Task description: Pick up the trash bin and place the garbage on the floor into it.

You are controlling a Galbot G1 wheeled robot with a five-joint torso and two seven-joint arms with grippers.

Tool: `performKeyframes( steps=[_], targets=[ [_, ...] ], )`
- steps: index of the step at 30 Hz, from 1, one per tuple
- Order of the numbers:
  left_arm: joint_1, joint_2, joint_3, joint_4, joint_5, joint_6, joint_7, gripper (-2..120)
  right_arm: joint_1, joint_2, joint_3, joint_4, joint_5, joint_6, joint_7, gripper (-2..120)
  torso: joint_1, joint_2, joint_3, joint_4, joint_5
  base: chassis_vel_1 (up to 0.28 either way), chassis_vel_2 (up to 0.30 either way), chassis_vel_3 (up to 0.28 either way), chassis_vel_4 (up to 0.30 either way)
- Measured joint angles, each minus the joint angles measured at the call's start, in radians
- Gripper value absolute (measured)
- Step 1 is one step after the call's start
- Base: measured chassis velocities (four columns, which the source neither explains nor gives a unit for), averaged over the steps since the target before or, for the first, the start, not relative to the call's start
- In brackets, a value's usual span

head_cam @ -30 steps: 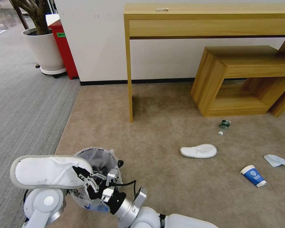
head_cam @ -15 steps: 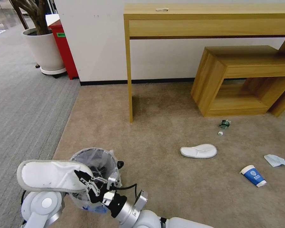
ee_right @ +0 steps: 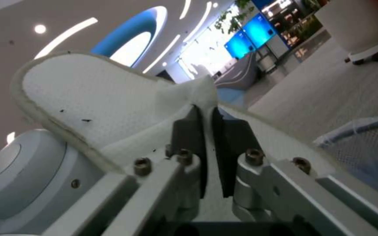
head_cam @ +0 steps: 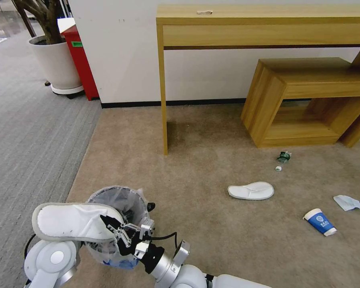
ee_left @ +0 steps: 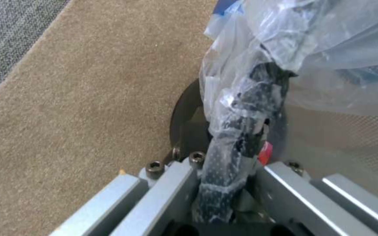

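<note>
The right end effector (head_cam: 108, 223) pinches a white slipper (head_cam: 74, 221) tight by its strap, just over the trash bin (head_cam: 120, 206). The left end effector (ee_left: 228, 177) squeezes the bin's rim. A second slipper (head_cam: 251, 190) lies on the floor (head_cam: 212, 224).

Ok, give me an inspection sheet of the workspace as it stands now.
Surface: beige short-pile carpet, grey ribbed carpet beside it.
Job's things: round dark wire bin with clear plastic liner held up; white slipper held over its rim.
Clutter: second white slipper, blue-white paper cup, tissue, crushed bottle on the beige carpet.
Grippers: left gripper clamps the bin's rim; right gripper fingers pinch the slipper's strap.
Cables: black cable at the right wrist.
Surroundings: wooden desk, low wooden shelf, potted plant, red box.
</note>
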Motion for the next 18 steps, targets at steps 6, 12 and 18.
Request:
performKeyframes(
  steps=[6,12,18],
  targets=[
    [0.002,-0.001,0.0,-0.002,0.0,0.0,0.001,0,-0.003,-0.004,0.005,-0.005,-0.002,-0.003,-0.006,28,0.0,0.0,0.0,0.0,0.0,0.0,0.0,0.0,0.0],
    [0.004,0.0,-0.003,-0.004,0.0,-0.002,0.001,0,-0.001,-0.016,0.014,-0.009,-0.004,-0.003,-0.014,50,0.0,0.0,0.0,0.0,0.0,0.0,0.0,0.0,0.0],
    [0.01,0.003,-0.007,-0.007,0.0,-0.002,0.002,0,-0.011,-0.024,0.02,-0.011,-0.008,-0.004,-0.021,76,0.0,0.0,0.0,0.0,0.0,0.0,0.0,0.0,0.0]
  ],
)
